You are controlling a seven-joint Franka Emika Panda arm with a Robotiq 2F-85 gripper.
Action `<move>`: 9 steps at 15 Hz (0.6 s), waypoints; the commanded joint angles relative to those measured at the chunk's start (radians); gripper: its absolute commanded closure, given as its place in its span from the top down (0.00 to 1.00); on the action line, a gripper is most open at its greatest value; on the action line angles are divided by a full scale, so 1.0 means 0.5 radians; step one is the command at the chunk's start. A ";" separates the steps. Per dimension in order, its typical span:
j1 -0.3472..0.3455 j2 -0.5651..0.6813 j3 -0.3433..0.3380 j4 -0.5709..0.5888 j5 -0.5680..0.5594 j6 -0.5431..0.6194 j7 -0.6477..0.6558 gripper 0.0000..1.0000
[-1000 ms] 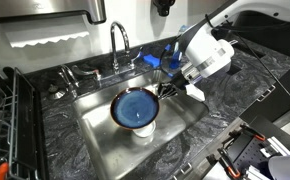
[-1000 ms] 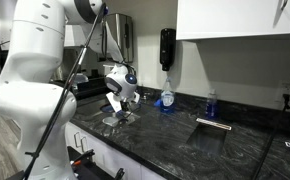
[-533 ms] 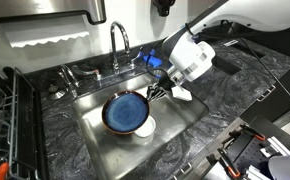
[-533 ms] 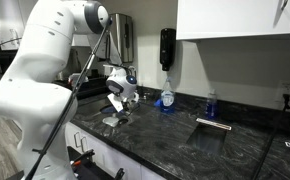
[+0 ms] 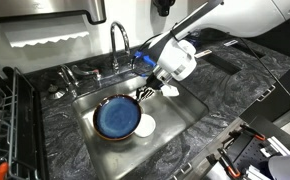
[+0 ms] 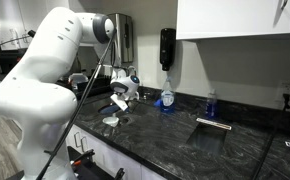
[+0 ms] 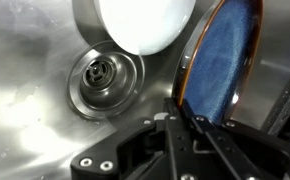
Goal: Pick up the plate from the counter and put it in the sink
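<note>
Carried farther across the sink (image 5: 177, 120), the plate (image 5: 116, 117) hangs clamped in the tool (image 5: 147, 94).

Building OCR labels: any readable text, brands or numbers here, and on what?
No text is readable in any view.
Taller bottle and small blue bottle on the counter: labels, if any, too small to read.
Plate, sink: no markings visible.

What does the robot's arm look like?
It is a big arm made of smooth, rounded white parts, like fat tubes joined together. A thin dark cable hangs beside it. At its end is a small black gripper.
</note>
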 commanded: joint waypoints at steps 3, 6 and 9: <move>-0.067 0.081 0.140 0.154 -0.195 -0.094 0.048 0.02; -0.073 0.125 0.192 0.181 -0.255 -0.075 0.059 0.02; -0.084 0.164 0.226 0.202 -0.280 -0.069 0.066 0.02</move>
